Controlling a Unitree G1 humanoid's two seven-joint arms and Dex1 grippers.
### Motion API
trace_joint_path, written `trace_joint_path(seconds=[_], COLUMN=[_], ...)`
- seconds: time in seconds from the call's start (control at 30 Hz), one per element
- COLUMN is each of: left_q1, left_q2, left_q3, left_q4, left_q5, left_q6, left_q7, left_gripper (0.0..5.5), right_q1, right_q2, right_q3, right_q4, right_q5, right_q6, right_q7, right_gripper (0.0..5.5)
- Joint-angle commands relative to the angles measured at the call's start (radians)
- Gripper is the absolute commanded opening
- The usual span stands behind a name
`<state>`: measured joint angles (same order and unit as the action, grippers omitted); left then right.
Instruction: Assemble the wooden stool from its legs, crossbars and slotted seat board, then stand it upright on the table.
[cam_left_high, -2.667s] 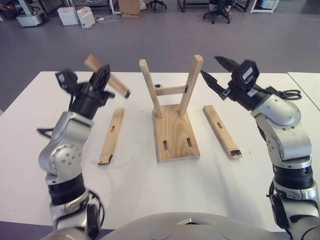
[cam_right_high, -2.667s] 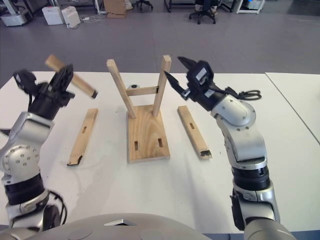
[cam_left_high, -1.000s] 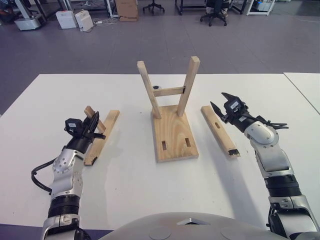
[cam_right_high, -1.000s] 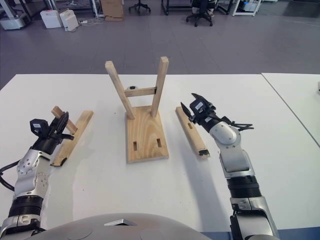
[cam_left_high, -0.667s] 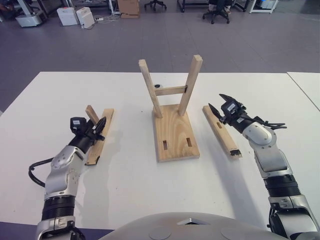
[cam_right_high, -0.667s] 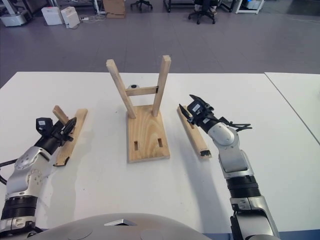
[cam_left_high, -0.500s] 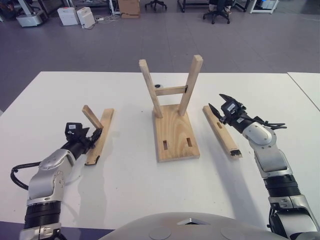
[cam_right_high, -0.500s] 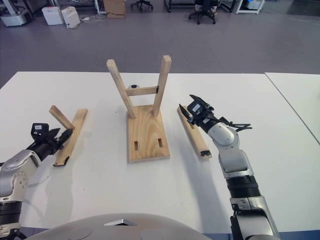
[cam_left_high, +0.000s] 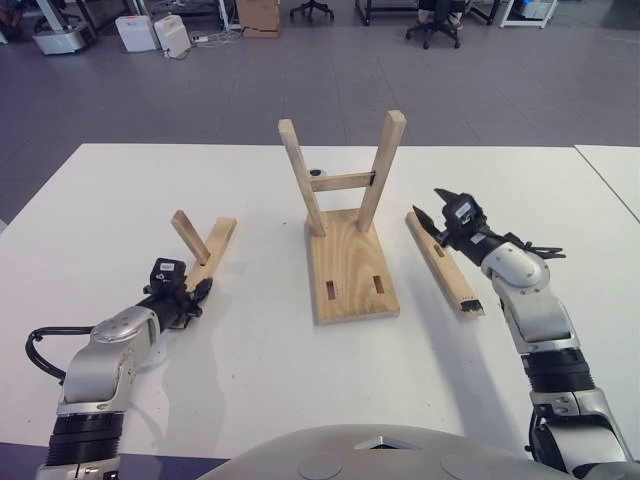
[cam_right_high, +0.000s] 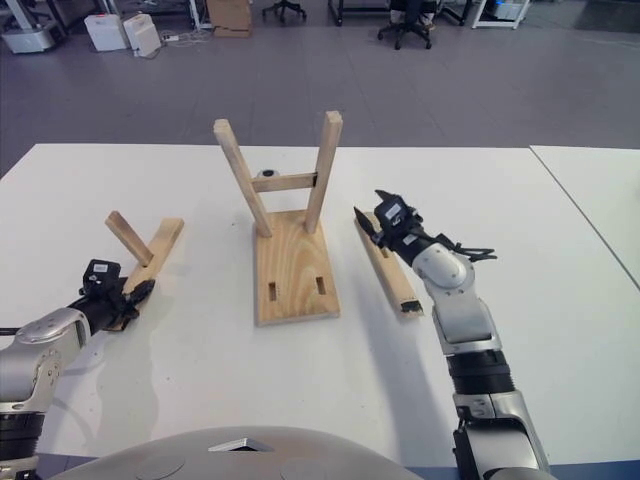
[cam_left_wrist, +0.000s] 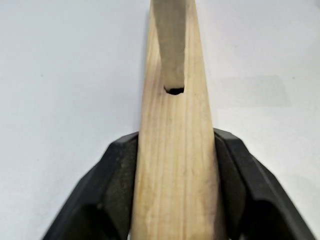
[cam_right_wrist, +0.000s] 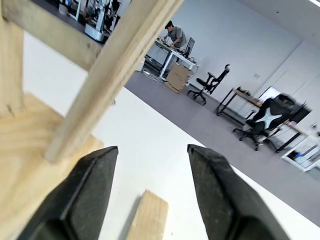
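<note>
On the tabletop left of the slotted seat board (cam_left_high: 352, 272), left claw (cam_left_high: 183, 300) grips the near end of the left leg (cam_left_high: 216, 247), crossbar (cam_left_high: 185, 234) plugged in, long axis running away; right claw (cam_left_high: 428, 205), spread wide, hovers over the loose right leg (cam_left_high: 441, 262), far end.

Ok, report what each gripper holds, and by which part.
Left gripper grips the left loose leg at its near end, clamped from both sides. Right gripper is open above the other loose leg, holding nothing.
</note>
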<state>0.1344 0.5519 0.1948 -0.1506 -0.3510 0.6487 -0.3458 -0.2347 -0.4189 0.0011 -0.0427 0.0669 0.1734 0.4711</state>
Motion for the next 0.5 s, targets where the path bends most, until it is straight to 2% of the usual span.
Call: trace_joint_path(seconds=[0.03, 0.13, 0.23, 0.33, 0.5], left_q1=[-0.155, -0.346, -0.516, -0.618, -0.637], left_q2=[-0.063, -0.105, -0.122, -0.144, -0.147], left_q3=[0.143, 0.162, 0.079, -0.067, -0.178], left_q4=[-0.048, -0.186, -0.275, -0.331, -0.346], left_q5=[-0.109, -0.200, -0.229, -0.205, -0.161], left_q6=[-0.100, -0.113, -0.077, -0.041, -0.051], left_q7=[0.010, 0.048, 0.073, 0.057, 0.020], left_gripper=[2.03, 2.02, 2.02, 2.02, 2.02], right_q1=[-0.170, -0.348, -0.583, -0.777, -0.847], right_q2=[0.036, 0.107, 0.225, 0.313, 0.345], right_q3=[-0.089, -0.126, -0.207, -0.292, -0.363], right_q4=[-0.106, -0.170, -0.103, 0.050, 0.132], right_q5=[0.270, 0.531, 0.758, 0.904, 1.057], right_q6=[0.247, 0.442, 0.569, 0.636, 0.714], right_q7=[0.062, 0.066, -0.051, -0.204, -0.330], right_gripper=[2.56, 3.20, 3.25, 3.25, 3.25])
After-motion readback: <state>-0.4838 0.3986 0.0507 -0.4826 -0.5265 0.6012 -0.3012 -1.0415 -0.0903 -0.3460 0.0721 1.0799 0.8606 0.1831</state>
